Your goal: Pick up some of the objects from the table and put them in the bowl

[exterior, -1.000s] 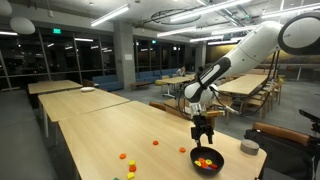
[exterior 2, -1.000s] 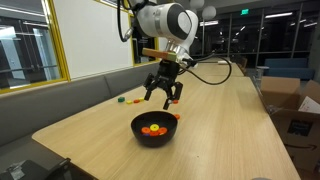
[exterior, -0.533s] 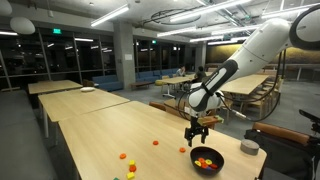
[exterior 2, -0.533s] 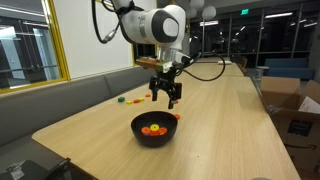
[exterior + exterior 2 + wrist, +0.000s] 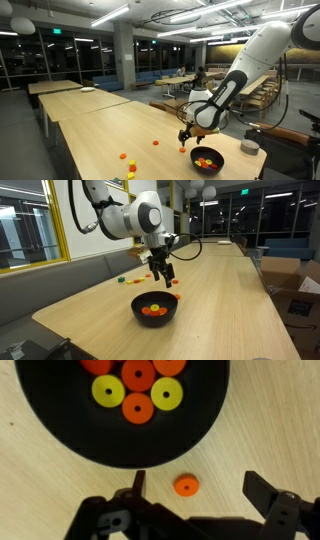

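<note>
The pale wood worktop (image 5: 100,122) runs under the tool and far beyond it to either side. The white arm (image 5: 245,65) bends down over the worktop near one end.

The round black bowl (image 5: 50,405) sits on the worktop just ahead of the tool in the wrist view. In both exterior views it is close beside and below the tool.

The tool (image 5: 194,480) hangs above the worktop, released, its jaws spread wide and gripping nothing.

Inside the bowl lie flat round discs (image 5: 138,408), orange and yellow, bunched together. A single orange disc (image 5: 186,485) rests on bare worktop directly beneath the tool. It is framed between the two fingers in the wrist view, just outside the bowl's rim and not touching it.

A few more bright pieces (image 5: 123,156) lie scattered on the worktop well apart from the tool.
</note>
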{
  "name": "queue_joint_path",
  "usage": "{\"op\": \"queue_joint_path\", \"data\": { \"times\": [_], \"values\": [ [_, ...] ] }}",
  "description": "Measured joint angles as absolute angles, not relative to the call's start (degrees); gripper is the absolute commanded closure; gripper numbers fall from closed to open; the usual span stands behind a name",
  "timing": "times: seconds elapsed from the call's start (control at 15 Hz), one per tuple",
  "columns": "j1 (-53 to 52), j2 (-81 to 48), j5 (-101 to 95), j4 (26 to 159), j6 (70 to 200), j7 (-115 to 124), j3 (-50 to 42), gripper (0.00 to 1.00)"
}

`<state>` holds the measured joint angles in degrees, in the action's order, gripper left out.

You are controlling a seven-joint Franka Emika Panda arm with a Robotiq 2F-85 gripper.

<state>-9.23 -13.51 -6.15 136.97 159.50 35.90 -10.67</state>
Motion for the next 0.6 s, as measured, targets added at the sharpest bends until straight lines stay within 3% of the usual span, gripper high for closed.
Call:
{"op": "queue_joint_path", "data": {
  "times": [0.27, 0.6],
  "values": [
    [-18.3, -13.6, -21.3, 136.1, 159.4, 53.1, -21.6, 0.0],
    [-16.6, -15.0, -24.7, 135.4, 157.7, 60.1, -18.2, 0.0]
  ]
}}
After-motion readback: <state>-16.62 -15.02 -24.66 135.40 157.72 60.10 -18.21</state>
